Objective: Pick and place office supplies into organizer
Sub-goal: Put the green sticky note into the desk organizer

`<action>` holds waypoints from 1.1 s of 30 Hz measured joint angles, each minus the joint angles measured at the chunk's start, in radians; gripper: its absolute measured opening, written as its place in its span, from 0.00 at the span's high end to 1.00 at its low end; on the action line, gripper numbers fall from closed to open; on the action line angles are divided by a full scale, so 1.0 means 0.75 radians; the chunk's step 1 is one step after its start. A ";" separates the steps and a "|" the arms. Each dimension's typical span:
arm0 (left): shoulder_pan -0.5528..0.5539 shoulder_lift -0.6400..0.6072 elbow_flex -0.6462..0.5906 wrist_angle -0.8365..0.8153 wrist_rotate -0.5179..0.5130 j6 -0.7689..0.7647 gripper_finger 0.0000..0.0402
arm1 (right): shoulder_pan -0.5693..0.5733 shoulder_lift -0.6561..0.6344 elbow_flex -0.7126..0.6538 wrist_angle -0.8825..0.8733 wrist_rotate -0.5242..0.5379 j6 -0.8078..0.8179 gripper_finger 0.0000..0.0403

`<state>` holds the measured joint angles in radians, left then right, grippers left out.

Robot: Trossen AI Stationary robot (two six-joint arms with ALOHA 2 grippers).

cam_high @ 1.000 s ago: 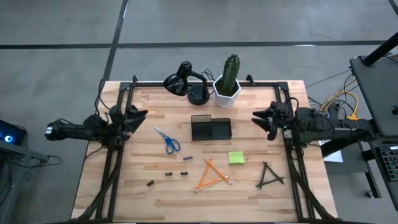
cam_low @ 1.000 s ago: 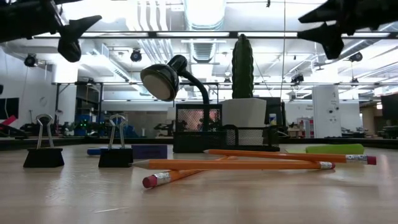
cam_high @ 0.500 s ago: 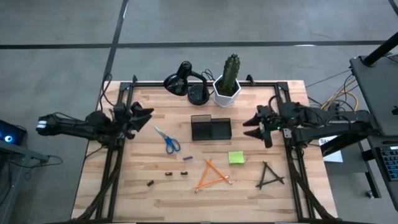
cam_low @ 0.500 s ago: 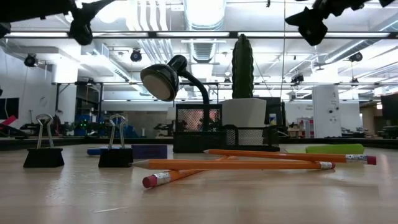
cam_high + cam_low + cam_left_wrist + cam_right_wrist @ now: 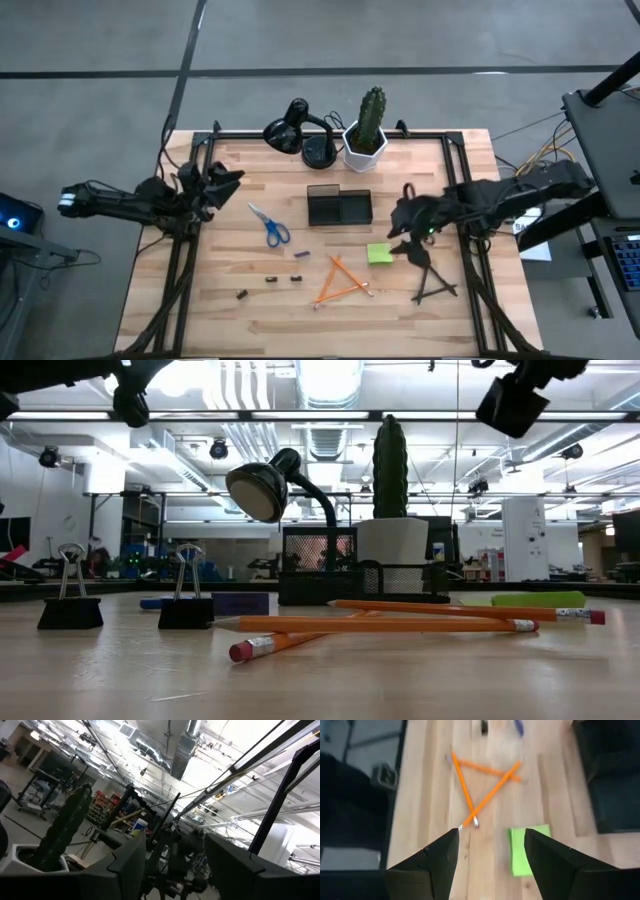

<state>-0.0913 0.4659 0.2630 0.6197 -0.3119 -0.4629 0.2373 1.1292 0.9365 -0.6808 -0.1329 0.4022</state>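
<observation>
The dark organizer (image 5: 340, 207) stands at the table's middle. Nearer lie blue-handled scissors (image 5: 270, 226), a lime-green sticky pad (image 5: 379, 254) (image 5: 530, 849), orange pencils (image 5: 343, 280) (image 5: 480, 785) in a triangle, thin black sticks (image 5: 435, 283) and small binder clips (image 5: 270, 280) (image 5: 70, 605). My right gripper (image 5: 400, 232) (image 5: 490, 855) hangs open above the table, just right of the organizer and over the sticky pad, tipped downward. My left gripper (image 5: 228, 180) (image 5: 175, 855) is open, raised over the table's left edge, pointing upward.
A black desk lamp (image 5: 298, 132) (image 5: 268, 488) and a cactus in a white pot (image 5: 367, 135) (image 5: 392, 510) stand at the far edge behind the organizer. Black frame rails (image 5: 185, 270) run along the table's left and right sides.
My right gripper has swung from the table's right edge toward the middle and the near side, and tipped from level to pointing down over the sticky pad. My left gripper has risen a little, then kept still.
</observation>
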 joint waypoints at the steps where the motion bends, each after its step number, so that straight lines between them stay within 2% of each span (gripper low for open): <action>1: 0.000 0.002 0.000 0.001 0.000 -0.003 0.53 | 0.015 0.032 0.006 -0.006 0.000 -0.003 0.47; 20: 0.000 0.015 -0.001 0.000 -0.014 -0.039 0.53 | 0.090 0.555 0.013 -0.013 0.008 -0.079 0.47; 23: 0.000 0.014 -0.001 0.002 -0.014 -0.038 0.53 | 0.130 0.624 0.032 -0.015 0.074 -0.106 0.47; 28: 0.000 0.018 -0.001 0.001 -0.014 -0.039 0.53 | 0.205 0.716 0.086 -0.018 0.308 -0.124 0.47; 33: 0.000 0.018 -0.001 0.001 -0.014 -0.038 0.53 | 0.228 0.780 0.106 -0.016 0.321 -0.119 0.47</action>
<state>-0.0914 0.4793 0.2623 0.6204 -0.3225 -0.4917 0.4085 1.7139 1.0157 -0.6931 0.1081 0.3126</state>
